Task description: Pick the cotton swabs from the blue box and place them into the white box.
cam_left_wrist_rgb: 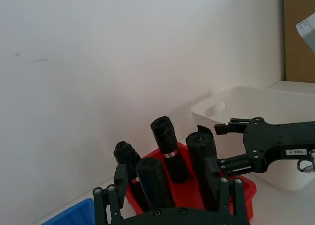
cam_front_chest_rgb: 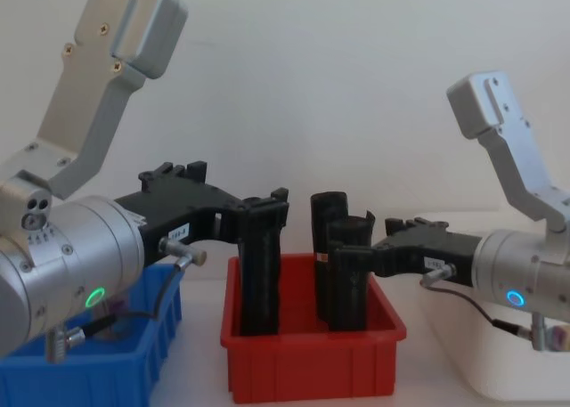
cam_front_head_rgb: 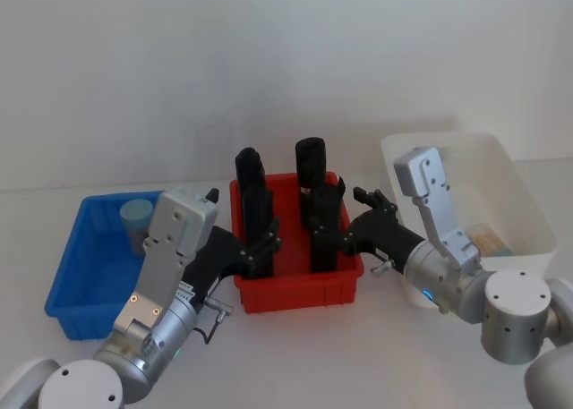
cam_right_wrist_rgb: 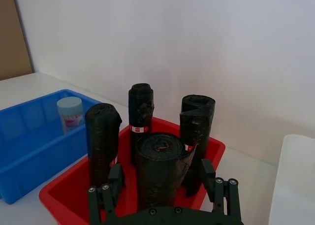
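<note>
As I reach in from both sides of the middle bin, my left claw (cam_front_head_rgb: 260, 246): spread open at the near left of the red bin (cam_front_head_rgb: 300, 293). In my left wrist view the claw (cam_left_wrist_rgb: 166, 168) has one finger (cam_left_wrist_rgb: 119, 178) on either side of two black rolls.
My right claw (cam_front_head_rgb: 324, 217): open as well, coming in from the right side of the same bin. In my right wrist view it (cam_right_wrist_rgb: 161, 173) straddles the nearest black roll (cam_right_wrist_rgb: 165, 171); a slim gap shows at one finger (cam_right_wrist_rgb: 115, 178), while the other finger sits just beside the roll.
Both claws together: they face each other across the red bin and stay apart. From my chest camera, the left claw (cam_front_chest_rgb: 267, 213) is at the top of one roll and the right claw (cam_front_chest_rgb: 352, 256) is at another.
Black rolls (cam_front_head_rgb: 311, 158): they stand upright in the red bin, some reaching well above its rim.
Red bin: it sits on the counter (cam_front_head_rgb: 295, 355), between the other two boxes.
Cotton swabs (cam_front_head_rgb: 136, 217): one tub with a pale blue lid stands upright at the far end of the blue box (cam_front_head_rgb: 81, 275), behind my left arm. Neither claw touches it.
Blue box: it is on my left, just beside the red bin.
White box (cam_front_head_rgb: 528, 203): it is on my right, behind my right arm. A tan and pale blue thing (cam_front_head_rgb: 491, 239) lies inside; I cannot tell what it is.
</note>
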